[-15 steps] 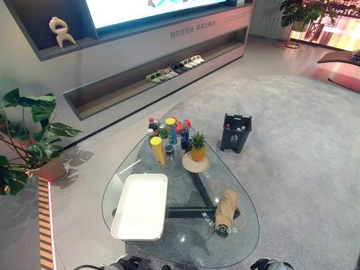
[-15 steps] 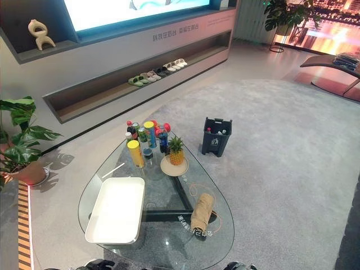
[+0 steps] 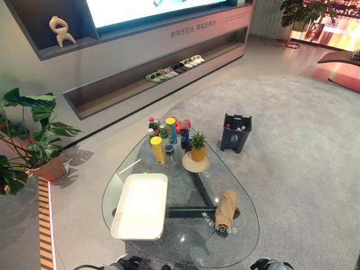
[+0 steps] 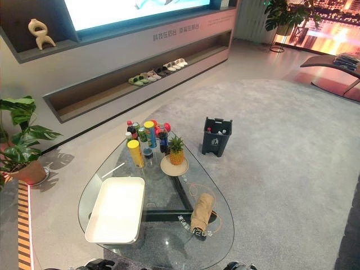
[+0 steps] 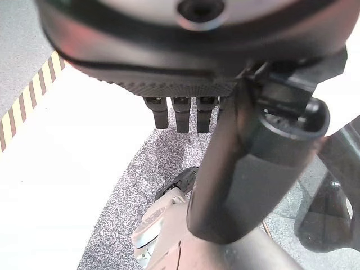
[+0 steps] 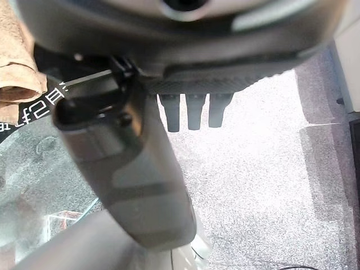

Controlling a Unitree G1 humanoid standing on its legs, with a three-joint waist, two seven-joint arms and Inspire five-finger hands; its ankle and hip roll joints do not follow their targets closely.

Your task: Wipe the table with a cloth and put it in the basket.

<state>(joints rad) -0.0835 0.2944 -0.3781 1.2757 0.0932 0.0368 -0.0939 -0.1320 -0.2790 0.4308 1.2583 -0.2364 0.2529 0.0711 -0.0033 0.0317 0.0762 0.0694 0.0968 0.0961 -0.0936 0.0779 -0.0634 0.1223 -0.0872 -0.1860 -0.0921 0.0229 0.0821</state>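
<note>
Waiting low at the table's (image 3: 242, 236) near edge, both hands hang relaxed and empty: left hand (image 5: 185, 115), right hand (image 6: 191, 112). Cloth (image 3: 226, 207) lies rolled on the glass, right of the white basket (image 3: 121, 222). Best bet: right hand reaches over, grips it mid-roll.

Glossy glass table (image 3: 242, 236), soft tan cloth (image 3: 226, 206), matt white basket (image 3: 140, 205).

Grey carpet (image 3: 292, 129) is covering the floor around a glass coffee table (image 3: 242, 236). A long wall unit (image 3: 140, 62) is carrying a lit screen (image 3: 140, 8), a pale sculpture (image 3: 60, 31) and slippers (image 3: 174, 68) in its lower niche. Potted plants (image 3: 34, 135) are standing at left and far right; warm light is falling at the far right.
</note>
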